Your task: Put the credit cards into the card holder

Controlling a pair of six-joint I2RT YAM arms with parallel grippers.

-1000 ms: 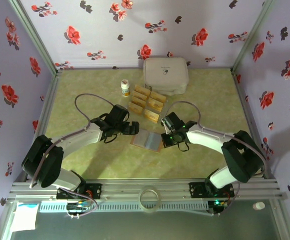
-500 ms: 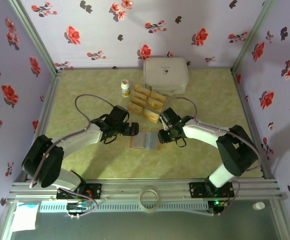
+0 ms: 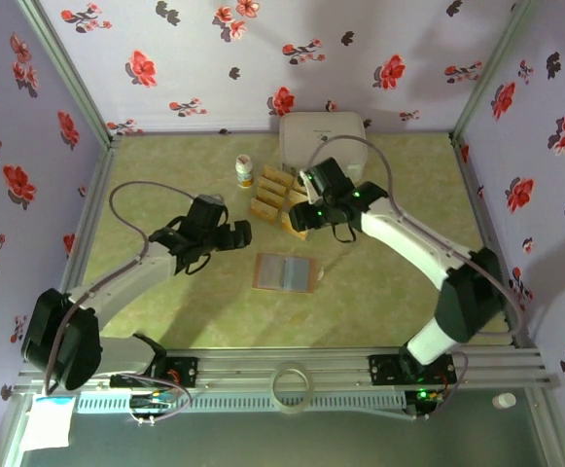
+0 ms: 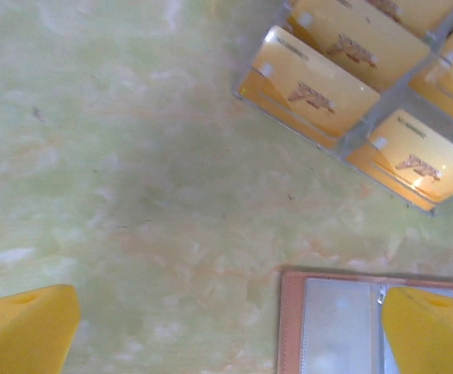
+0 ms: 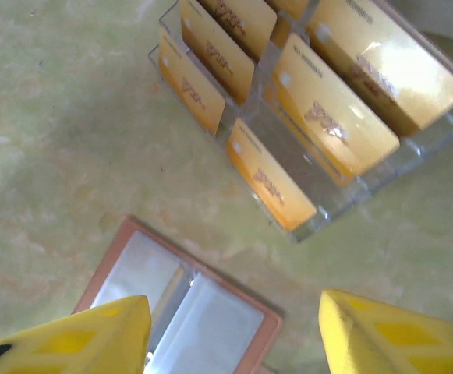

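The card holder (image 3: 285, 272) lies open and flat on the green table, pinkish-tan rim around greyish pockets (image 5: 187, 300), also seen in the left wrist view (image 4: 331, 327). Several gold credit cards (image 3: 280, 199) stand upright in a clear slotted rack (image 5: 320, 210), among them one at the near corner (image 5: 273, 175) and others in the left wrist view (image 4: 316, 93). My right gripper (image 3: 303, 212) hovers over the rack's near edge, open with nothing between its fingers (image 5: 234, 343). My left gripper (image 3: 242, 233) stands wide open left of the holder, empty (image 4: 226, 335).
A large white rounded box (image 3: 335, 131) sits at the back behind the rack, partly hidden by my right arm. A small white bottle (image 3: 244, 171) stands left of the rack. A tape roll (image 3: 289, 383) rests on the front rail.
My right gripper has opened and moved from the holder's right edge up and back to the card rack. My left gripper has drawn back to the left, away from the holder.
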